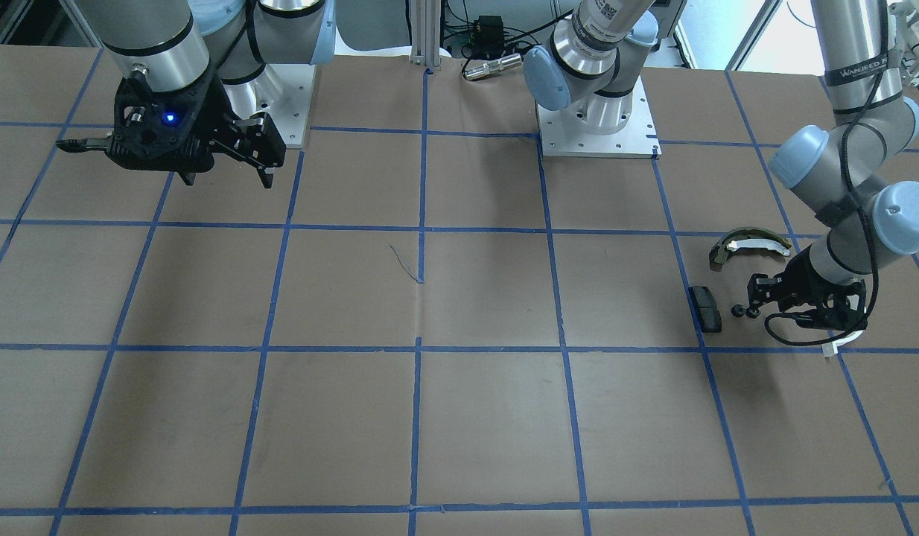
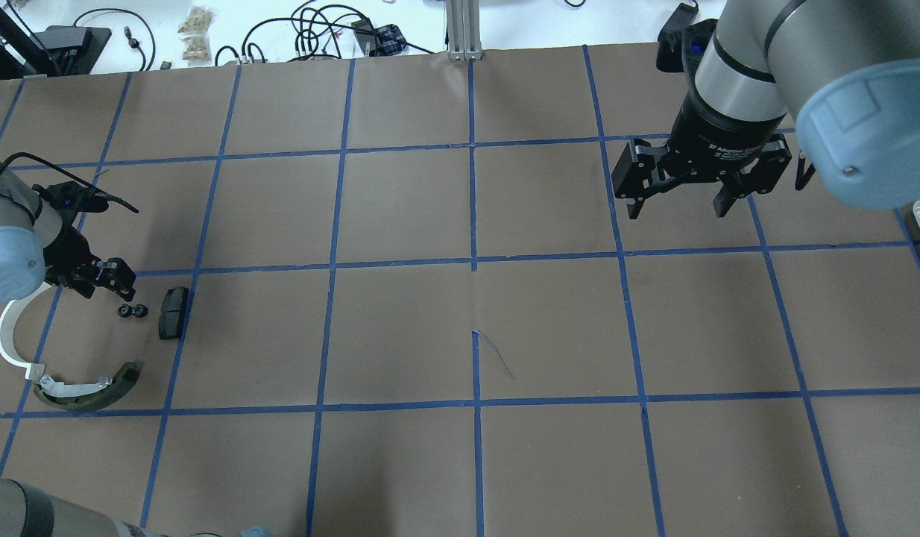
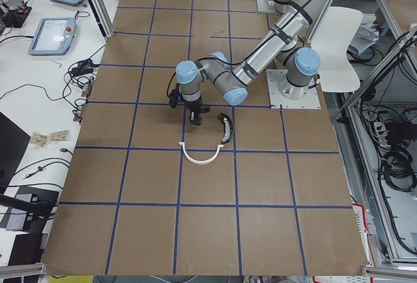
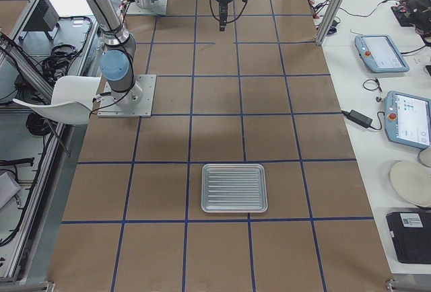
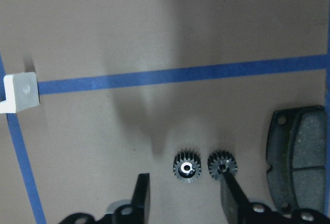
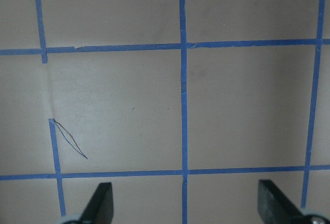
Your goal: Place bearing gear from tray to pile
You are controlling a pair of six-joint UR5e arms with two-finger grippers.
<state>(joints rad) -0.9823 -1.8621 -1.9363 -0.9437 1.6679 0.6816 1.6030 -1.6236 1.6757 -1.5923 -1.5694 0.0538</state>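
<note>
brown table (image 2: 400, 328), blue tape grid (image 2: 473, 201) — left gripper (image 5: 183, 178) spread by bearing gear (image 5: 186, 165), right gripper (image 2: 678, 212) spread too.

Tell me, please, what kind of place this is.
Probably a robotics lab: a left arm and a right arm bolted to a table gridded with blue tape, with teach pendants on a side bench.

Robotics lab: brown-papered bench (image 4: 222, 137) gridded in blue tape (image 1: 423, 186), two arm bases (image 1: 598, 126) bolted on, teach pendants (image 4: 382, 53) and loose cables (image 2: 311, 30) on white side tables (image 4: 357, 90), aluminium framing posts (image 4: 335, 3) around
</note>
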